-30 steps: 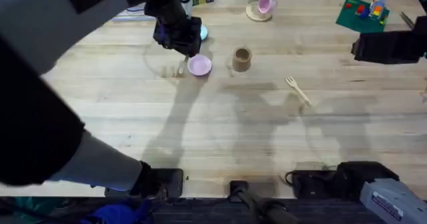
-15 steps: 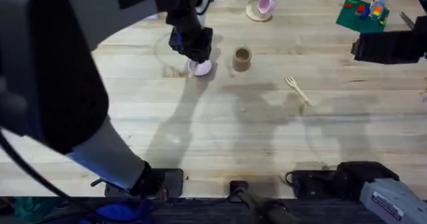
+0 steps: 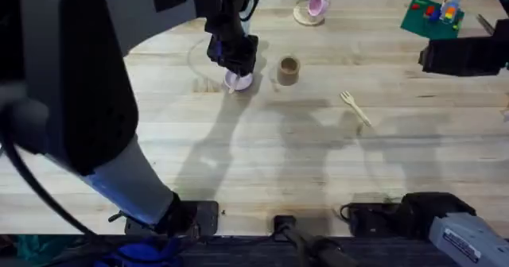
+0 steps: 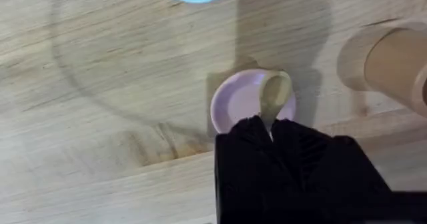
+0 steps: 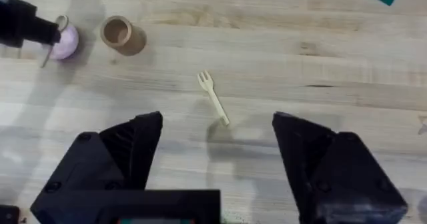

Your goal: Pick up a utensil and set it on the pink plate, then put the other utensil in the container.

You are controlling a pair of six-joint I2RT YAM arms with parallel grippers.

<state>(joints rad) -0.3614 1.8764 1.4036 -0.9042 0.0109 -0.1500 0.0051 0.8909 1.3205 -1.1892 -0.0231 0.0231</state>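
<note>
Wooden spoon [image 4: 274,94] in left jaws

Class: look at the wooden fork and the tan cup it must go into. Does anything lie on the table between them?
Nothing visible does. Bare table separates the fork from the cup; the pink plate lies beyond the cup.

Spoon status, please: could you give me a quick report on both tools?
Left tool shut on spoon, bowl over pink plate. Right tool open, idle. Fork on table, path clear.
</note>
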